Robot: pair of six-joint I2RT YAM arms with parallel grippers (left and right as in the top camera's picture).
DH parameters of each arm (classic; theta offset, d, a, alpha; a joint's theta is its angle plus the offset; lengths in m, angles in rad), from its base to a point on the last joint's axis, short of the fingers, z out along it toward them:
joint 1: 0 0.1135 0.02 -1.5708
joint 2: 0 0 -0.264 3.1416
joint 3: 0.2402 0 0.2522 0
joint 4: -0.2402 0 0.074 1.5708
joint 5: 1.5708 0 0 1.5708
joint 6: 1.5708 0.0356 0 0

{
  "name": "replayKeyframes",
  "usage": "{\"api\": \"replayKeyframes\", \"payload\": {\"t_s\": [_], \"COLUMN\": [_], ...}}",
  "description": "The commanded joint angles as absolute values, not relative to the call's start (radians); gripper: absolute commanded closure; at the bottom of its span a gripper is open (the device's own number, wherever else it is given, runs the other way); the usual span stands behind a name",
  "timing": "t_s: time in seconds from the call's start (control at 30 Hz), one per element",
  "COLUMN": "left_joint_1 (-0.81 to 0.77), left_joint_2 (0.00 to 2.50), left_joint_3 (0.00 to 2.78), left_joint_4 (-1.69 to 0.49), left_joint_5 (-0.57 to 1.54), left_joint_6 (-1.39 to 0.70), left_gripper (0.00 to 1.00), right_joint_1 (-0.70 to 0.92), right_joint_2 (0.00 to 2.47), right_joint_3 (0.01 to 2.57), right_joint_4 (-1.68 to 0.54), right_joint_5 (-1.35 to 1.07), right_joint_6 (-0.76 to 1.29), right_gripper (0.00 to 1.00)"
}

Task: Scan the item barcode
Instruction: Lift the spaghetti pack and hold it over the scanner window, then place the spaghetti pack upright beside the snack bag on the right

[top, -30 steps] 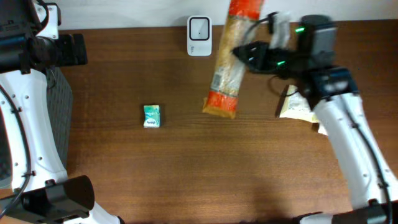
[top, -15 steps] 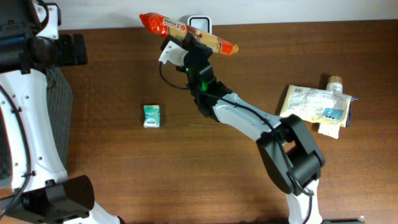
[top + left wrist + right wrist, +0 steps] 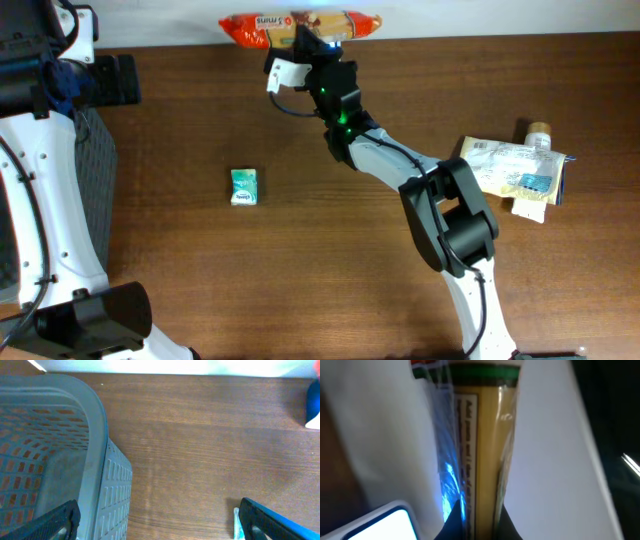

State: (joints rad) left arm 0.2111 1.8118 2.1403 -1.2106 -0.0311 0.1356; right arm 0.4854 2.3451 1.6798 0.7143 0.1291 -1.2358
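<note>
Scan apparently in progress, not confirmed: right gripper (image 3: pixel 312 42) clamps the long orange-ended packet (image 3: pixel 262 24) level at 12 o'clock above the table (image 3: pixel 300 280), blue light on its wrapper; left gripper (image 3: pixel 160 527) gapes empty at 10 o'clock.

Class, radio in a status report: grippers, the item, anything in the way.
Left gripper open, beside basket. Right gripper shut on long packet, blue light on its wrapper. No obstruction seen.

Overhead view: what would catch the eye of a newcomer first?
The long orange-and-tan plastic pasta packet, held crosswise by the shut right gripper at the far edge of the wooden table. In the right wrist view, blue light glows on its wrapper. A small green box lies alone mid-table.
</note>
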Motion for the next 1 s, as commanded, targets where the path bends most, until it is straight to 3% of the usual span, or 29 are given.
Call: {"api": "replayKeyframes", "payload": {"t_s": [0.0,0.43,0.57,0.67,0.77,0.97], "left_joint_1": [0.219,0.218,0.218,0.219,0.219,0.219], "left_joint_2": [1.794,1.794,1.794,1.794,1.794,1.794], "left_joint_3": [2.156,2.156,2.156,2.156,2.156,2.156], "left_joint_4": [-1.21,-1.21,-1.21,-1.21,-1.21,-1.211], "left_joint_5": [-0.03,-0.031,-0.03,-0.031,-0.03,-0.03], "left_joint_6": [0.149,0.149,0.149,0.149,0.149,0.149], "left_gripper": [0.01,0.01,0.01,0.01,0.01,0.01], "right_joint_1": [0.458,0.463,0.489,0.492,0.48,0.316], "right_joint_2": [2.352,2.39,2.275,2.083,1.846,1.71], "right_joint_3": [1.745,1.745,1.745,1.745,1.745,1.737], "right_joint_4": [0.739,0.688,0.645,0.286,-0.126,-0.836], "right_joint_5": [0.086,0.06,0.197,0.282,0.273,0.136], "right_joint_6": [-1.309,-1.339,-1.294,-1.098,-0.658,0.047], "right_gripper": [0.96,0.96,0.96,0.96,0.96,0.96]}}
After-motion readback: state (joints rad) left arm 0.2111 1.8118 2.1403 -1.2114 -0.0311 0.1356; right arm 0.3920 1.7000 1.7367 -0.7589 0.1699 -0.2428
